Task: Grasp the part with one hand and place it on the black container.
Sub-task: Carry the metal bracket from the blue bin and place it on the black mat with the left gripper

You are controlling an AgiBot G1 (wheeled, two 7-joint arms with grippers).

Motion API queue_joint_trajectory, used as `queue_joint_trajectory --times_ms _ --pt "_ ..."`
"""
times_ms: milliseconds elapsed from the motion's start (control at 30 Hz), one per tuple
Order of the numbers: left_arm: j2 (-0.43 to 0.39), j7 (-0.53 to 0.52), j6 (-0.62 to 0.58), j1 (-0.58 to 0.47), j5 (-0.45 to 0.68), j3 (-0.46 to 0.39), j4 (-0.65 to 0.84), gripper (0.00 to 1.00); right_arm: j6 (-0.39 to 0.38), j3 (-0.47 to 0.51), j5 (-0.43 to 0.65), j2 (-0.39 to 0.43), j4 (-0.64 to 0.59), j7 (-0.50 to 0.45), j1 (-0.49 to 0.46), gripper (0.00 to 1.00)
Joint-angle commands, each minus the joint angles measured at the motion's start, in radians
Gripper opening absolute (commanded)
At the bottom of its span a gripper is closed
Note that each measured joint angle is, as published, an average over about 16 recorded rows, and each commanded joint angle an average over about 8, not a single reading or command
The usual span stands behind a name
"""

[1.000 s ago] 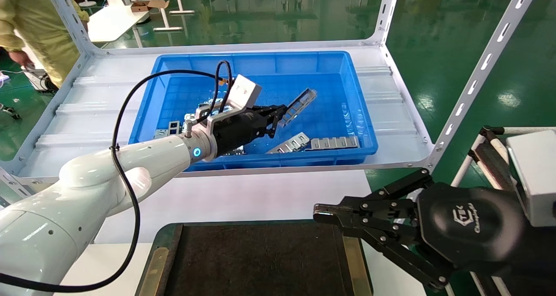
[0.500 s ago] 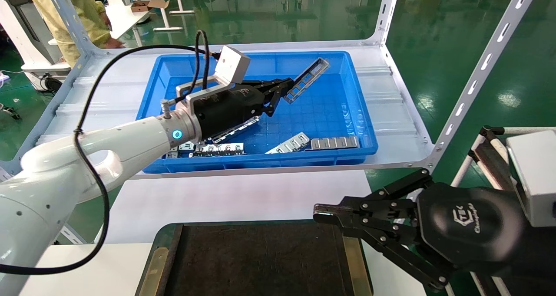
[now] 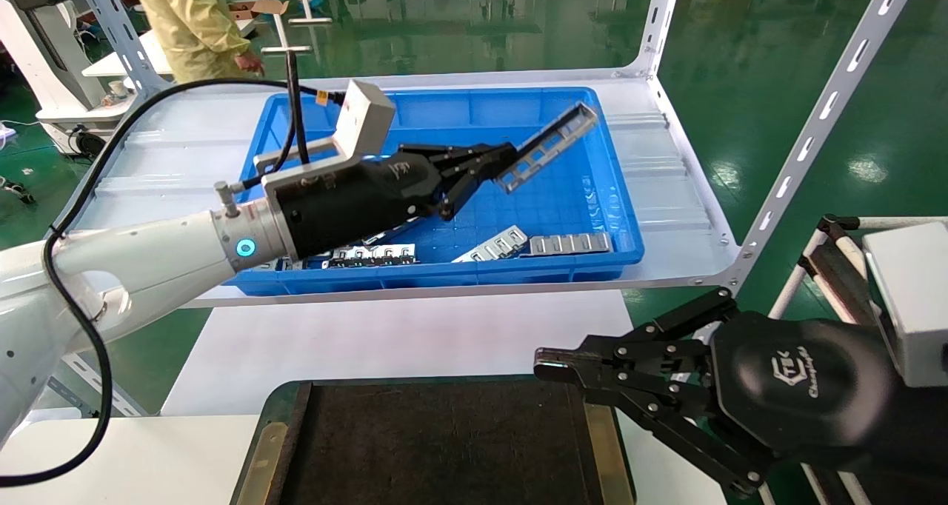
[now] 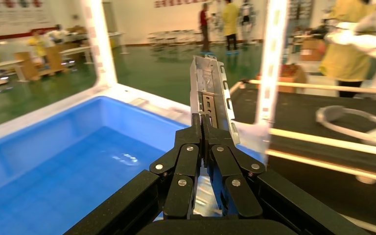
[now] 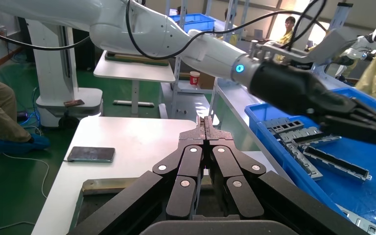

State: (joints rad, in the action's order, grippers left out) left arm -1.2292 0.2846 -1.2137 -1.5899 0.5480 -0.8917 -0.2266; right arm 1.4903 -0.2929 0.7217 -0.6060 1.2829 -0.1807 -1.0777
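Left black gripper [image 3: 498,166] clamped on one end of slim grey metal channel bar [image 3: 548,146], held tilted in air above deep blue plastic bin [image 3: 615,216]. Right black gripper [image 3: 544,364] pressed together, parked high above edge of wide flat black tray [image 3: 444,446], holding nothing.

White metal shelf [image 3: 666,194] with perforated uprights: carries one blue plastic bin [image 3: 622,223], set directly beneath the left gripper [image 3: 498,166]. White table [image 3: 400,335] stands lower, on the robot's side of that gripper: the black container [image 3: 444,446] with brass-coloured side strips lies on it, well below the right gripper [image 3: 544,364]. In the right wrist view a dark phone [image 5: 90,154] lies flat on the white tabletop beyond that gripper's tips.
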Motion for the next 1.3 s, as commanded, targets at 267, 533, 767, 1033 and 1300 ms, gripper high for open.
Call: queue_joint_trajectory --times_ms 267,533,767,1033,1300 --pt "0.055 -0.022 -0.122 0.065 -0.008 -0.005 -0.075 0.00 0.000 -0.001 0.000 0.000 0.000 0.000 0.000 0.00" --pt "0.127 -0.048 -0.135 0.166 -0.014 -0.011 -0.226 0.00 0.000 -0.001 -0.001 0.000 0.000 0.000 0.000 0.00" --pt "0.204 -0.078 -0.063 0.288 -0.029 -0.012 -0.421 0.00 -0.001 -0.001 -0.001 0.001 0.000 0.001 0.000 0.00" --pt "0.302 -0.136 0.133 0.464 -0.041 -0.020 -0.693 0.00 -0.001 -0.002 -0.001 0.001 0.000 0.001 0.000 0.00" --pt "0.367 -0.157 0.375 0.644 -0.038 -0.035 -0.904 0.00 -0.001 -0.002 -0.002 0.001 0.000 0.001 -0.001 0.00"
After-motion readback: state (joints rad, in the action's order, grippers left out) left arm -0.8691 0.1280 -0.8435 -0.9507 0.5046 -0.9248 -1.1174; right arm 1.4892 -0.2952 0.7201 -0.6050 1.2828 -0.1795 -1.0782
